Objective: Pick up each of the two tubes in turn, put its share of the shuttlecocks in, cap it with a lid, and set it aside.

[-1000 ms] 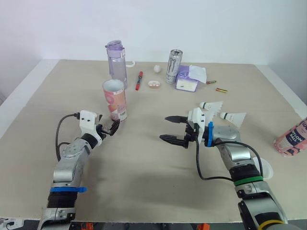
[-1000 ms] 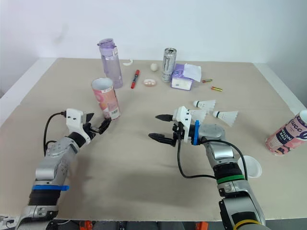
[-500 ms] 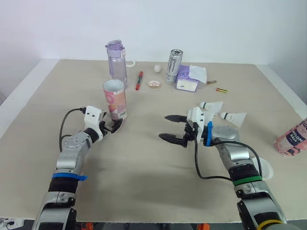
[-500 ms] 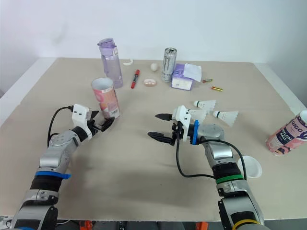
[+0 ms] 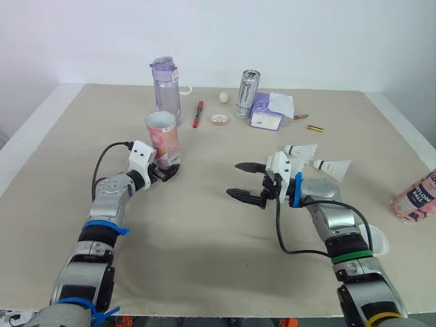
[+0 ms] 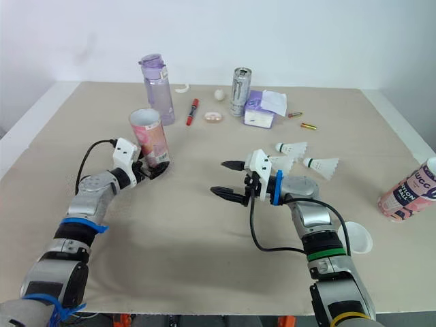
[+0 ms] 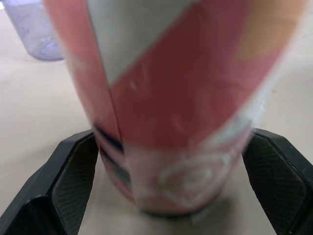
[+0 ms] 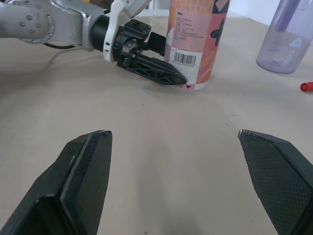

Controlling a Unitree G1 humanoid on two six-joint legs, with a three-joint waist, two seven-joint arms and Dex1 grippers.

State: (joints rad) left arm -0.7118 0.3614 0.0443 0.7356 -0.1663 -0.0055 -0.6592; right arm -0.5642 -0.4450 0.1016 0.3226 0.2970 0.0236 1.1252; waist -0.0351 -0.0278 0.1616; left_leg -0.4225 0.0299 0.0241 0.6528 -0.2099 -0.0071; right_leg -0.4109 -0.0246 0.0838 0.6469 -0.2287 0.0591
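Tubes: two, upright tube (image 5: 163,139) bench (image 5: 204,225) left, upright tube (image 5: 413,197) right edge | shuttlecocks: three (image 5: 300,150) (image 5: 332,166) | left end effector (image 5: 167,172) spread astride left tube's base | right end effector (image 5: 232,179) released, mid-bench

Place: a robot lab or test room.
Backdrop: a bare white wall (image 5: 306,41) far beyond both grippers.
Worktop: a plain beige table (image 5: 204,231) under them.
Oddments: a water bottle (image 5: 165,88) and a marker (image 5: 198,114) beyond the left gripper (image 5: 167,170); a drink can (image 5: 248,94) and a tissue pack (image 5: 268,112) beyond the right gripper (image 5: 233,180).
Wiring: a loose black cable (image 5: 283,235) behind the right gripper.
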